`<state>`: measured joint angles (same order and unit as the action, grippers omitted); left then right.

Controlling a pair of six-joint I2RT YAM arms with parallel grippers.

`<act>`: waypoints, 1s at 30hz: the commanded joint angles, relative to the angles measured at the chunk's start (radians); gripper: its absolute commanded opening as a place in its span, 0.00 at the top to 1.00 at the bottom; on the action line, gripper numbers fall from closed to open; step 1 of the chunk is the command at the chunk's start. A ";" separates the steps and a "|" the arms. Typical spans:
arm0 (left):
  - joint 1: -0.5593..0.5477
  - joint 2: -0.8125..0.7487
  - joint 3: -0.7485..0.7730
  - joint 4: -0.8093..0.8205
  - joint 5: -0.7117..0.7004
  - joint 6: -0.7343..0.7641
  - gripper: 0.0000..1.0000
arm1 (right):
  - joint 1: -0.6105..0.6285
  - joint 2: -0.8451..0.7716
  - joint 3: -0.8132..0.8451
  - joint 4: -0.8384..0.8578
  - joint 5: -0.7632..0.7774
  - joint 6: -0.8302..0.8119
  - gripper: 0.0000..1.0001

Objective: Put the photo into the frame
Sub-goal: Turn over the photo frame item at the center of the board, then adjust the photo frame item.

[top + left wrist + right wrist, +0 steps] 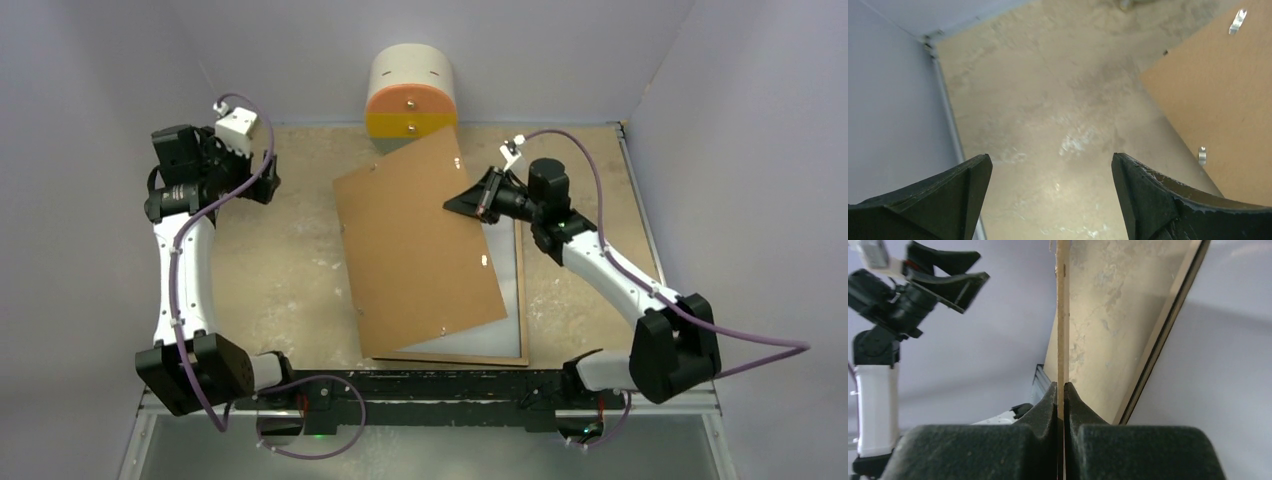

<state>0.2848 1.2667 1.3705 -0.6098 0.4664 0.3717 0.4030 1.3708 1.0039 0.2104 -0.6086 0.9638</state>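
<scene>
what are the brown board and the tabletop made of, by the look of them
The brown board: probably thin hardboard or fibreboard. It is flat matte brown with no grain and a very thin edge. It carries small shiny tabs, likely metal. The tabletop: unclear, perhaps worn coated board. It is blotchy beige and scuffed, with a faint sheen.

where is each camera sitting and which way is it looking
Top external: above and behind the bases, looking down on the table; the left arm and right arm show, the backing board over the frame.
Left wrist: on the left arm, facing down at bare table and side wall; the left claw, open, at the bottom.
Right wrist: on the right arm, looking along the board's edge, pinched in the right claw; the left arm beyond.
Shared: all three see the backing board.
</scene>
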 commanded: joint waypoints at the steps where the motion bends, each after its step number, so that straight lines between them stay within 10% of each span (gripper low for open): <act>1: -0.014 0.008 -0.055 -0.081 0.109 0.113 0.04 | -0.020 -0.123 -0.160 0.304 -0.050 0.215 1.00; 12: -0.429 -0.167 0.037 -0.406 0.187 0.464 0.00 | -0.003 -0.294 -0.415 0.510 0.278 0.415 1.00; 18: -0.781 -0.197 0.068 -0.433 0.155 0.506 0.00 | 0.012 -0.337 -0.348 0.436 0.394 0.457 1.00; 30: -1.099 -0.148 0.084 -0.450 0.048 0.488 0.00 | 0.127 -0.236 -0.160 0.439 0.581 0.437 1.00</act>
<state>-0.7769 1.1336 1.4700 -1.0386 0.5621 0.8310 0.4961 1.1099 0.7452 0.5308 -0.1020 1.3582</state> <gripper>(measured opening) 0.998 0.012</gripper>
